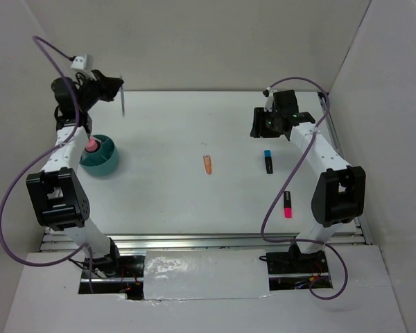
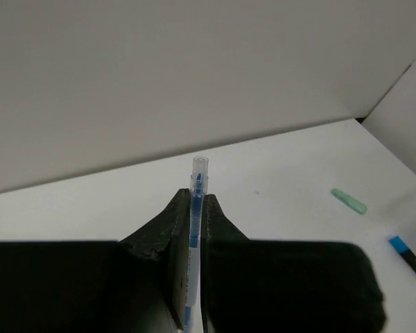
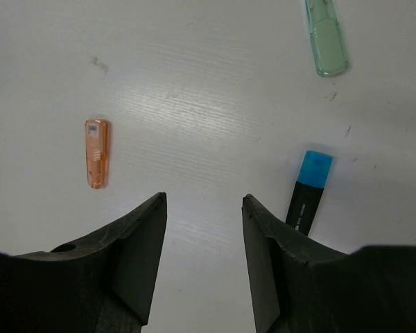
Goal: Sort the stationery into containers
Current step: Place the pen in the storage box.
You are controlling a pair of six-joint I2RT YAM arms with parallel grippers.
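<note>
My left gripper (image 1: 118, 87) is raised at the far left, above and behind the teal tub (image 1: 105, 164). It is shut on a thin clear blue pen (image 1: 123, 103), which stands between the fingers in the left wrist view (image 2: 197, 182). A pink-capped tube (image 1: 91, 146) stands in the tub. My right gripper (image 1: 260, 127) is open and empty over the table at the far right (image 3: 204, 201). An orange highlighter (image 3: 96, 152), a blue-capped black marker (image 3: 308, 191) and a pale green piece (image 3: 326, 38) lie below it. A pink highlighter (image 1: 288, 203) lies near the right arm.
White walls close in the table at the back and on both sides. The orange highlighter (image 1: 207, 164) lies mid-table, the blue-capped marker (image 1: 268, 161) to its right. The pale green piece (image 2: 349, 201) also shows in the left wrist view.
</note>
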